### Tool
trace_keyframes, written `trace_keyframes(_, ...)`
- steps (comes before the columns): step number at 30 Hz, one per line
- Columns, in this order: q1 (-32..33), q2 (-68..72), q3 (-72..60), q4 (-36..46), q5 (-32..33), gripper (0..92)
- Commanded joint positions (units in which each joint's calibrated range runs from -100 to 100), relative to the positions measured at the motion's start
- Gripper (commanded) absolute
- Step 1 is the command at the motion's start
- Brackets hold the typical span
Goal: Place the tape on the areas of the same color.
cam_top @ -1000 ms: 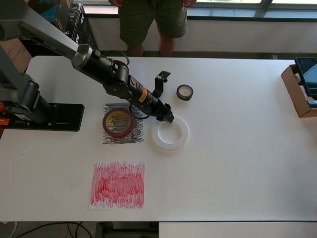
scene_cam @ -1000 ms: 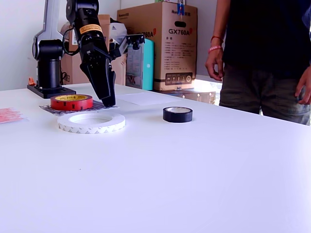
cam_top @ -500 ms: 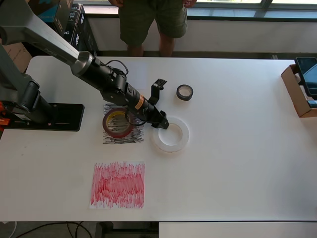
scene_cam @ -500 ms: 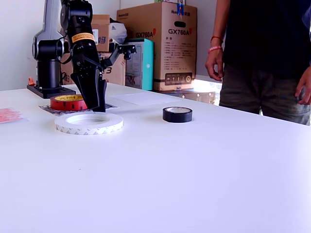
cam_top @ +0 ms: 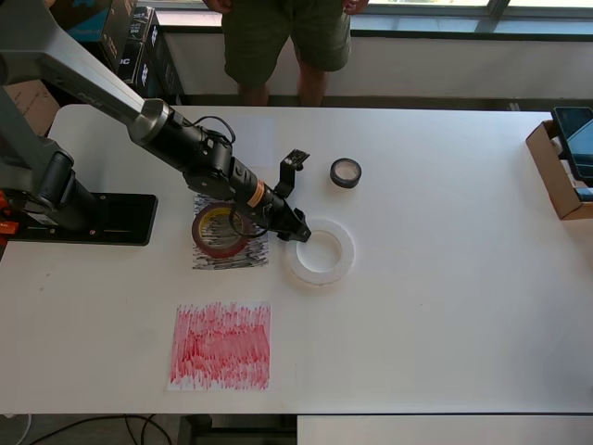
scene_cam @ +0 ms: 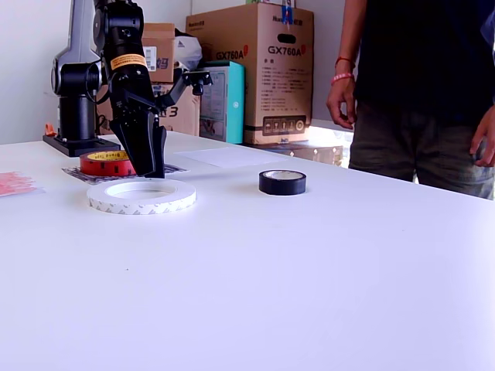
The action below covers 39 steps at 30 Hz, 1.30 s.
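Observation:
The dark-red roll (cam_top: 206, 243) with a yellowish core lies on the black scribbled sheet (cam_top: 250, 256); both show in the exterior view (scene_cam: 100, 164) (scene_cam: 74, 174). The wide white ring (cam_top: 345, 264) (scene_cam: 141, 202) lies flat just right of that sheet in the overhead view. My gripper (cam_top: 299, 234) (scene_cam: 157, 171) points down between the red roll and the ring, its tip at the ring's outer rim, and the fingers are partly open. The small black roll (cam_top: 334, 176) (scene_cam: 282, 184) lies apart on the table. The red scribbled sheet (cam_top: 220, 345) (scene_cam: 11, 184) is bare. The white sheet (scene_cam: 232, 157) is bare.
A person (cam_top: 283, 37) (scene_cam: 418, 85) stands at the table's far side. The arm's base plate (cam_top: 93, 218) sits at the overhead view's left. A cardboard box (cam_top: 561, 176) stands at the table's right edge. Large cartons (scene_cam: 267, 73) stand behind the table.
The gripper has moved toward the overhead view's left and lower, from over the ring's rim to its outer edge. The white ring has shifted slightly.

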Motion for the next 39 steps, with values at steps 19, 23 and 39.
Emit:
trace_keyframes(19,-0.27,-0.05,-1.07,0.01,4.40,29.3)
trace_keyframes(23,-0.27,1.63,-1.07,0.01,4.32,20.3)
trace_keyframes(39,0.36,-0.33,-0.89,0.86,4.89,0.0)
